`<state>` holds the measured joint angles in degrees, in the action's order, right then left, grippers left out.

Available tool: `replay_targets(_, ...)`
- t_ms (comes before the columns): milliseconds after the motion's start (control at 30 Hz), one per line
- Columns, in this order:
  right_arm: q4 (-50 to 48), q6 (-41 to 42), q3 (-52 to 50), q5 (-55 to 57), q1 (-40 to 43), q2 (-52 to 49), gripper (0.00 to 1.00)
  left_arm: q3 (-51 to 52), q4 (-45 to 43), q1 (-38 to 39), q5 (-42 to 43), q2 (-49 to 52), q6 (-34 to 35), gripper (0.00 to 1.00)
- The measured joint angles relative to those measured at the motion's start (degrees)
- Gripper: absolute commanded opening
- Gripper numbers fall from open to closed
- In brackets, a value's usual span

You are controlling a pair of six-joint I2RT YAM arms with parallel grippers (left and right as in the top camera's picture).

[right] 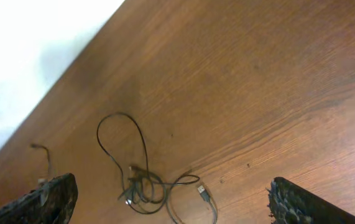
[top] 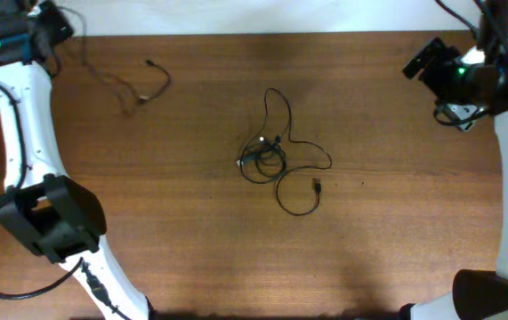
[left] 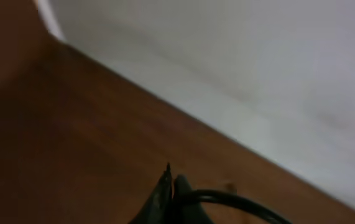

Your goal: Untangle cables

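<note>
Cables (top: 271,160) knotted at the middle of the desk (top: 396,231), apart from both hands. Left hand (left: 171,196) closed on a separate cord (top: 151,84); right hand (right: 172,186) spread open, empty. Best lowered onto the plug end (top: 317,186), pinched, drawn outward slowly.

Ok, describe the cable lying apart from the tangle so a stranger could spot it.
On the brown wooden table, look at the overhead view's upper left, away from the centre. A thin dark cable curves there in a single open hook. Unlike the knotted black bundle mid-table, it lies alone.
</note>
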<state>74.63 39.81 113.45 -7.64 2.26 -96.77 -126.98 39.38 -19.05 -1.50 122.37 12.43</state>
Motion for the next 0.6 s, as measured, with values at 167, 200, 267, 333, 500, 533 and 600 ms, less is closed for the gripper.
replay_targets(167, -1.07, -0.15, 0.00, -0.42, -4.48, -2.84, 0.98, 0.11, -12.83, -5.20, -3.52, 4.96, -8.04, 0.00)
replay_targets(200, -0.90, -0.20, 0.00, -0.42, -5.20, -3.06, 0.98, 0.17, -16.81, -6.40, -3.50, 6.54, -9.18, 0.15)
replay_targets(267, -0.50, -0.66, 0.00, -0.44, -6.51, -3.17, 0.98, 0.22, -23.08, -9.14, -3.43, 8.85, -10.21, 0.88)
replay_targets(333, -0.72, -0.96, 0.00, -0.44, -7.06, -3.17, 0.98, 0.15, -24.72, -11.23, -2.97, 10.10, -11.17, 0.99)
replay_targets(500, -1.38, -1.07, 0.00, -0.42, -7.19, -3.19, 0.98, -0.22, -16.61, -14.08, 0.42, 18.95, -11.19, 0.99)
replay_targets(533, -1.38, -1.03, 0.00, -0.42, -7.19, -3.19, 0.98, -0.09, -15.17, -14.10, 0.68, 20.48, -11.19, 0.99)
replay_targets(600, -1.38, -1.09, 0.00, -0.42, -7.19, -3.21, 0.98, 0.28, -13.05, -14.03, 1.14, 21.64, -11.21, 0.99)
